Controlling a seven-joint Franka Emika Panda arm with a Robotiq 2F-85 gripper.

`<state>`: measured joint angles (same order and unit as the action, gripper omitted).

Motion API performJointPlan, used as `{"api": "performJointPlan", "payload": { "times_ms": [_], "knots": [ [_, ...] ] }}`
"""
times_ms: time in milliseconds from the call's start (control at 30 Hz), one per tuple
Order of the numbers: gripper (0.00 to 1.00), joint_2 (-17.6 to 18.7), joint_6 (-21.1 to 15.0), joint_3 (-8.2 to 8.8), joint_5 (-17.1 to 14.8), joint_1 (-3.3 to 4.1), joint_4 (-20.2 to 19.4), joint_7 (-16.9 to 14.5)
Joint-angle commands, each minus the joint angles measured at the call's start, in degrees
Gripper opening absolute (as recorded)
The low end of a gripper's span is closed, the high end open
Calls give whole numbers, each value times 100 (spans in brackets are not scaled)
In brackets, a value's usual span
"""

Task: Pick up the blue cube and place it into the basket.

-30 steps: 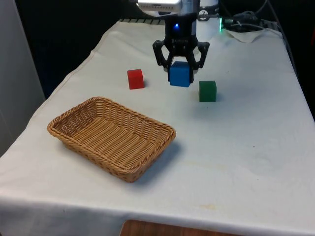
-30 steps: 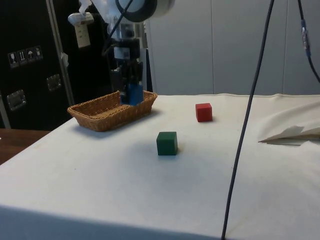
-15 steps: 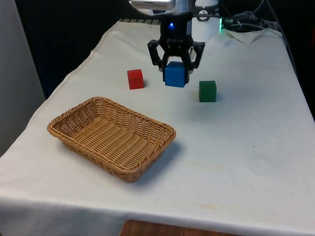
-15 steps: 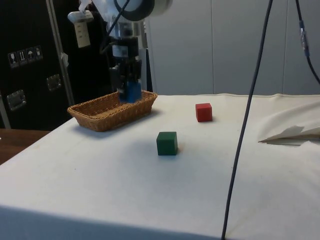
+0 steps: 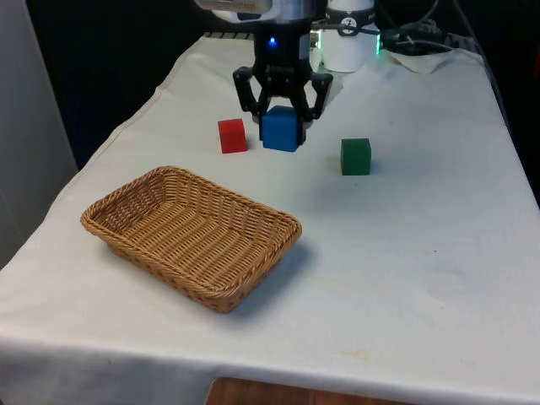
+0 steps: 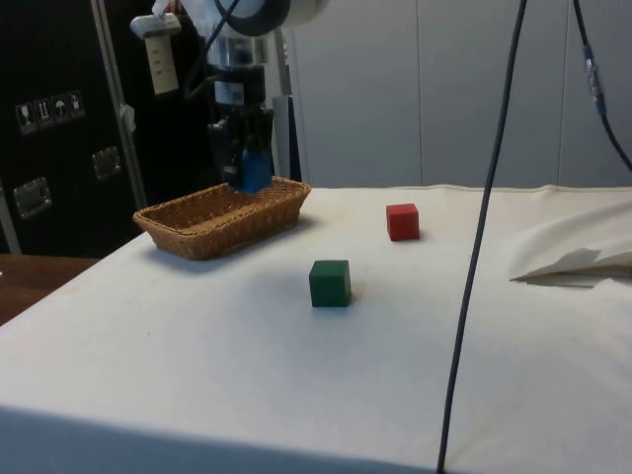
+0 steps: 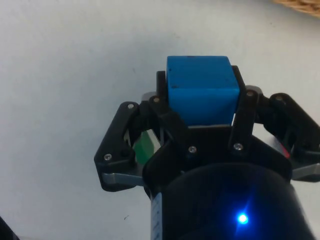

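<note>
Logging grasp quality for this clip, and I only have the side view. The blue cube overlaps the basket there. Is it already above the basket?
Observer: No. In the front view the blue cube hangs beside the red cube, well short of the basket.
Operator: Is the grip centred?
Observer: In the wrist view the gripper has its jaws on two opposite faces of the cube, which sits squarely between them.
Operator: Anything under it?
Observer: Bare white cloth; the green cube sits off to the front view's right.
</note>
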<state>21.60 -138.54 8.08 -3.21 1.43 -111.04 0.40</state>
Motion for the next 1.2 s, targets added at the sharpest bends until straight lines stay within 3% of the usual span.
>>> {"api": "performJointPlan", "payload": {
  "times_ms": [0, 233, 400, 433, 467, 667, 700, 733, 900, 933, 967, 1000, 1167],
  "knots": [
    [5, 23, 92, 23, -11, -11, 80, 17],
    [5, 166, 172, 109, -29, -29, 338, 6],
    [5, 464, 281, 166, -52, -69, 779, -69],
    [5, 424, 189, 195, 0, -29, 705, -23],
    [5, 510, 304, 172, -52, -69, 854, -74],
    [5, 900, 521, 223, -74, -143, 1467, -149],
    [5, 894, 458, 264, -17, -97, 1444, -92],
    [5, 951, 556, 229, -74, -149, 1547, -160],
    [5, 1289, 710, 309, -160, -206, 2045, -275],
    [5, 1346, 739, 327, -172, -212, 2120, -292],
    [5, 1283, 647, 361, -120, -155, 2028, -235],
    [5, 1404, 756, 344, -189, -223, 2194, -315],
    [5, 1702, 791, 435, -321, -281, 2527, -453]
  ]
}}
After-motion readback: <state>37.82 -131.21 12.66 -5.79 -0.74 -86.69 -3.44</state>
